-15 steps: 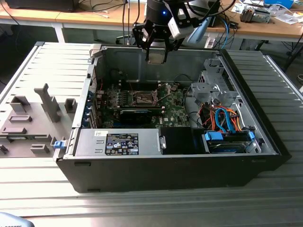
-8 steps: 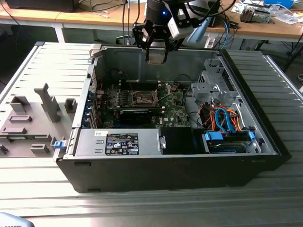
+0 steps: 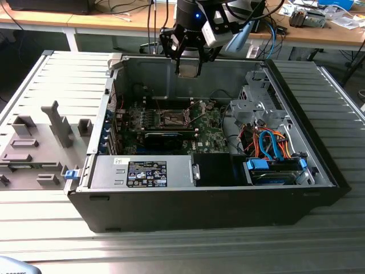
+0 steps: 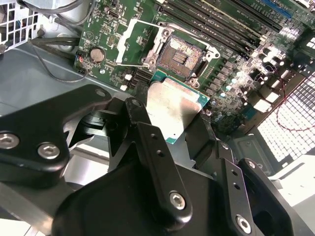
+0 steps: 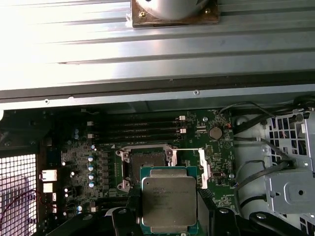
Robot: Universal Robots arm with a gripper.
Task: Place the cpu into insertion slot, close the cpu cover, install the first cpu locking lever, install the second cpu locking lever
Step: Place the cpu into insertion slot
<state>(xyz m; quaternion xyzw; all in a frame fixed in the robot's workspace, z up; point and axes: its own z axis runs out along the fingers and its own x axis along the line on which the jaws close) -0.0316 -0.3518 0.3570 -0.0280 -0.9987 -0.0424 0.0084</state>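
My gripper (image 3: 188, 64) hangs above the back wall of the open computer case (image 3: 188, 200), shut on the cpu (image 4: 178, 104), a flat square chip with a pale metal face. In both wrist views the black fingers (image 5: 132, 209) clamp two opposite edges of the cpu (image 5: 169, 198). The insertion slot (image 4: 180, 55) lies bare on the green motherboard, below and a little ahead of the chip, with its dark centre showing (image 5: 146, 163). The cpu cover (image 4: 124, 39) is swung open beside the slot (image 3: 172, 119), its silver frame (image 5: 204, 169) standing clear of the socket.
Memory slots (image 5: 138, 129) run along one side of the socket. A long black expansion card (image 3: 165, 137) lies in front of it. A drive cage (image 3: 258, 105) with orange and blue cables (image 3: 268, 142) fills the exterior view's right. A grey fixture (image 3: 40, 142) sits left of the case.
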